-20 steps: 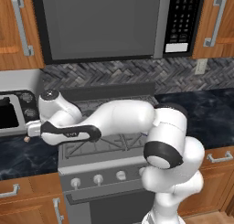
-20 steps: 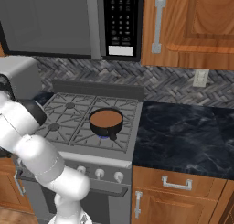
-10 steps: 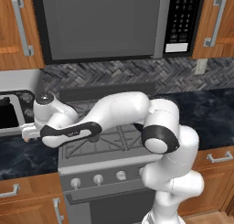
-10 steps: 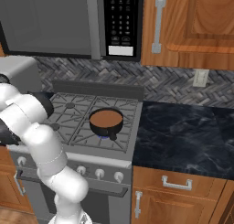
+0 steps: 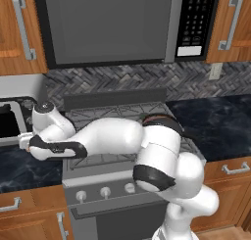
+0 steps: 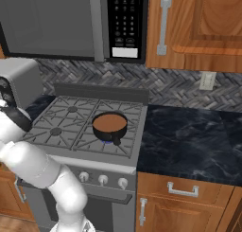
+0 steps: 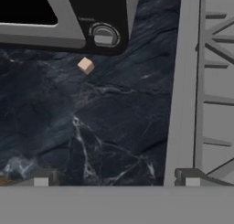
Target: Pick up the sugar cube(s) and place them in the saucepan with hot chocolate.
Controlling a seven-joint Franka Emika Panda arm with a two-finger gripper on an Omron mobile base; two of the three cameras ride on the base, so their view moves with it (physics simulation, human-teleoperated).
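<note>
On the right front burner, saucepan (image 6: pixel 109 125) handle pointing toward stove front, tan sugar cube (image 7: pixel 85 65) on counter, gripper (image 7: pixel 116 178) spread

sugar cube (image 7: pixel 85 65) on counter (image 7: pixel 82 127) beside toaster oven (image 7: pixel 68 17), saucepan (image 6: pixel 110 125) on stove (image 6: pixel 71 127)

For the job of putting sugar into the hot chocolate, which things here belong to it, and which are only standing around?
Belongs to the job:
- sugar cube, light tan, on the dark counter
- saucepan with brown liquid, on the stove
- hand, open above the counter

Only standing around:
- toaster oven, just beside the cube
- microwave
- stove
</note>
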